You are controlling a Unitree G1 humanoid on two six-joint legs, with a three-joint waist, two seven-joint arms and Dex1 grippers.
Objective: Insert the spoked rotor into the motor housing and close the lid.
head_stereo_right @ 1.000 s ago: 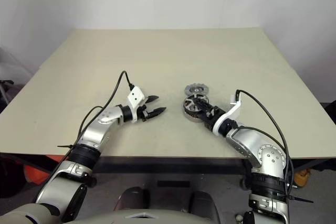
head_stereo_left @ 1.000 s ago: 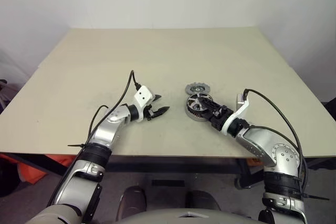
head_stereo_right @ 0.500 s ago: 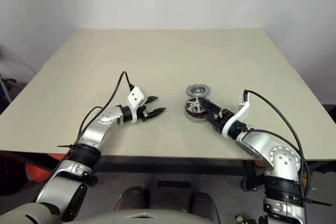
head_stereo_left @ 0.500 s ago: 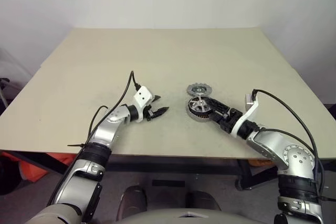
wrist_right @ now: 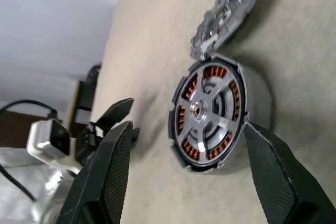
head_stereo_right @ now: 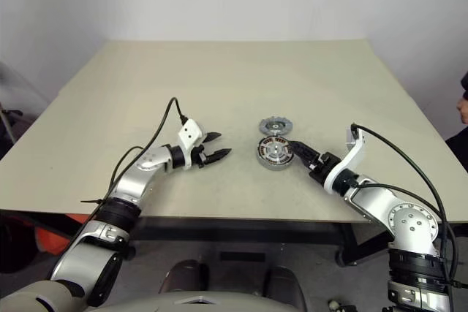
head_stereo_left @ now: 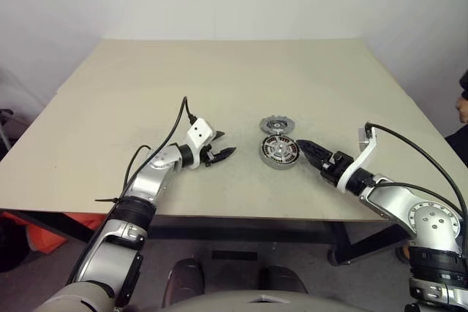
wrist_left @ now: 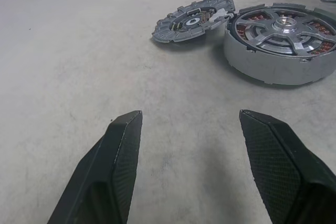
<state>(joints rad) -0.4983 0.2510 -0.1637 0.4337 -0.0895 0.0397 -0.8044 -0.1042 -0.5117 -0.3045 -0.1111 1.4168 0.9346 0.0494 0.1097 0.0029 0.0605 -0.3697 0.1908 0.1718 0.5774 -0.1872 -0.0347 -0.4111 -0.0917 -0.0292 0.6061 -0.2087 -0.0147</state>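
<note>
The motor housing point(head_stereo_left: 278, 153) stands on the table, right of centre, with copper coils showing inside. The spoked rotor point(wrist_left: 283, 24) sits flat inside it, silver spokes up, hub in the middle. The lid point(head_stereo_left: 276, 125) lies on the table just beyond the housing, one edge at the housing's rim. My right gripper point(head_stereo_left: 306, 146) is open and empty, just to the right of the housing and apart from it, pointing at its side. My left gripper point(head_stereo_left: 221, 153) hovers open and empty to the left of the housing, a hand's width away.
The beige table point(head_stereo_left: 219, 78) stretches wide behind the parts. Its front edge point(head_stereo_left: 241, 217) runs close under both arms. Cables loop from each wrist. A person point(head_stereo_left: 463, 104) shows at the far right, past the table's right edge.
My right gripper has drawn back to the right off the housing and rolled its wrist, leaving the rotor seated inside. The left arm has stayed put.
</note>
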